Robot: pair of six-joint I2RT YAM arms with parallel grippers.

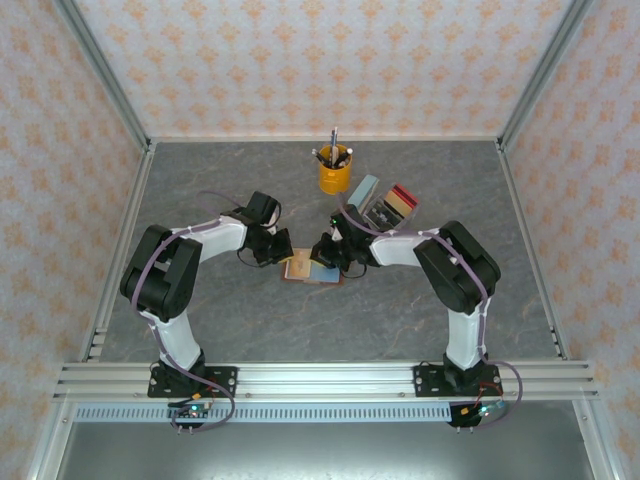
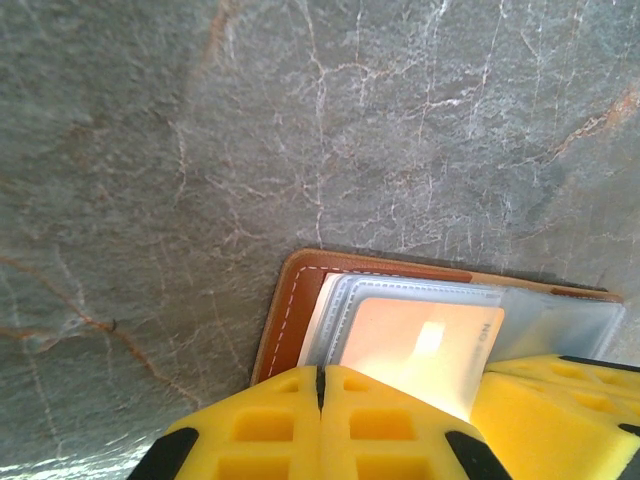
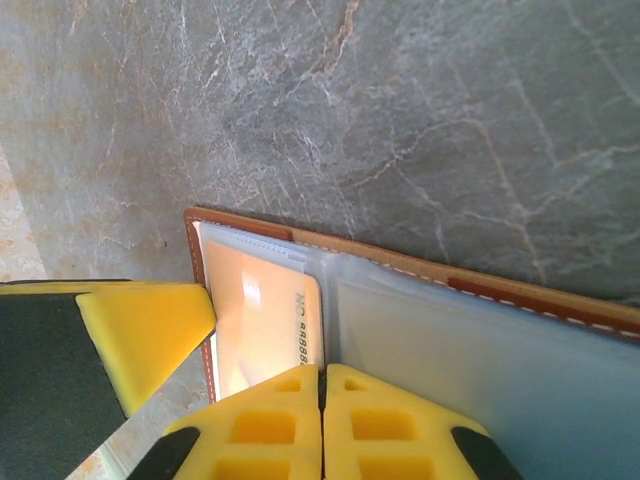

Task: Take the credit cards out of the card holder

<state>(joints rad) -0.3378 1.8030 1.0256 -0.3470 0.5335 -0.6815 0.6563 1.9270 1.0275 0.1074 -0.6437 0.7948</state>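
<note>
Grey veined stone worktop (image 1: 250, 320) carries the stitched brown-leather card holder (image 1: 312, 270), open flat at centre, long axis left-right between both arms. Left hand (image 2: 320, 410) is clenched on its left edge and right hand (image 3: 322, 405) over its middle (whether pinching anything, unclear). A pale orange credit card (image 2: 420, 335) lies just ahead of both.

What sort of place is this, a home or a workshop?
Probably a robot test booth dressed like a home desk: patterned wallpaper panels in a metal frame, a left arm and right arm bolted to a rail, a marble-look table with a pen cup.
</note>
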